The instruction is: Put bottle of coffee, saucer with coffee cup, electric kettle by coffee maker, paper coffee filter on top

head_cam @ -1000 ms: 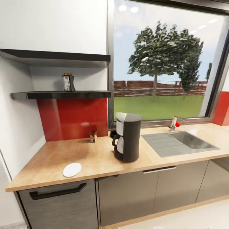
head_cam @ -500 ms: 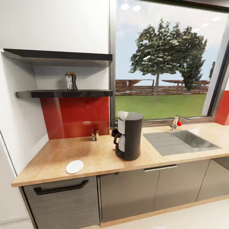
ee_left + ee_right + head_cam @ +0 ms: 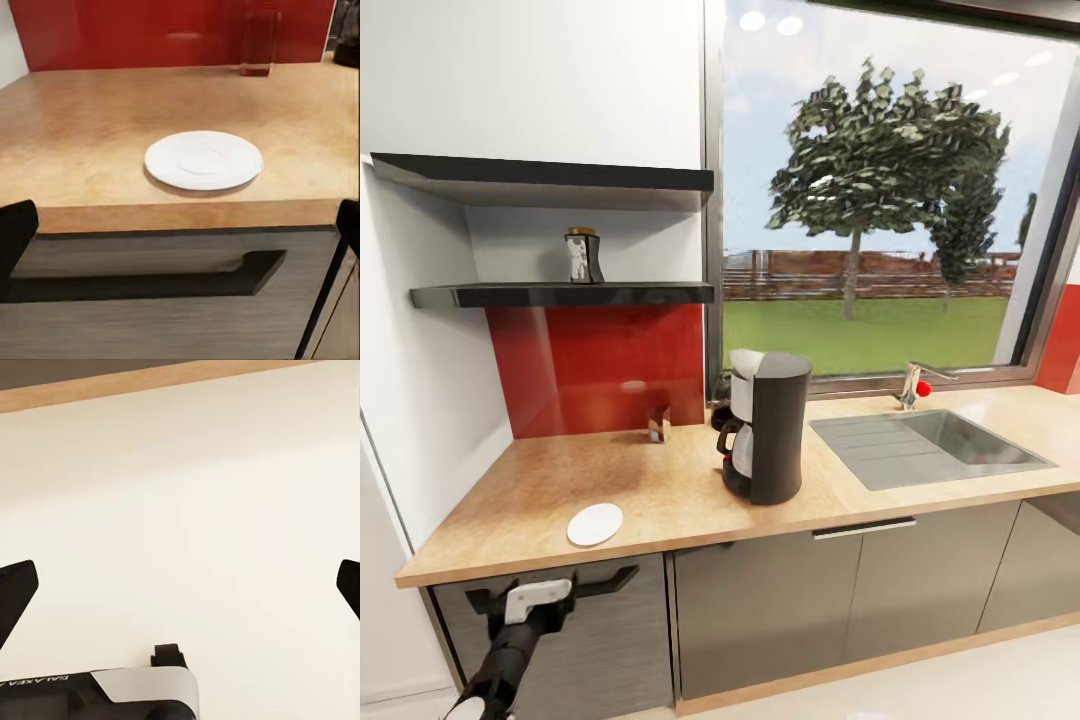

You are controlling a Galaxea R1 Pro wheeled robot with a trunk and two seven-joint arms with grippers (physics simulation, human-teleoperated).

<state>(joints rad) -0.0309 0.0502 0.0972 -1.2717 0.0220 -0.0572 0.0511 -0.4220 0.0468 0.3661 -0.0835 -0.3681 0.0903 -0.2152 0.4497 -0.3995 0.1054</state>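
- Saucer [image 3: 595,524] sits near countertop [image 3: 660,490] front edge, well left of coffee maker [image 3: 766,427].
- Left gripper [image 3: 180,225] jaws wide, empty, below counter level.
- Right gripper [image 3: 180,585] jaws wide, empty.
- Risk: rising left arm clips drawer handle [image 3: 550,595] or counter lip, nudging saucer.

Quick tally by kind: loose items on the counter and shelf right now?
Coffee maker: 1
Saucer: 1
Coffee bottle, on the lower shelf: 1
Small jar-like item by the red backsplash, too small to identify: 1
Dark item behind the coffee maker, mostly hidden: 1
Total: 5
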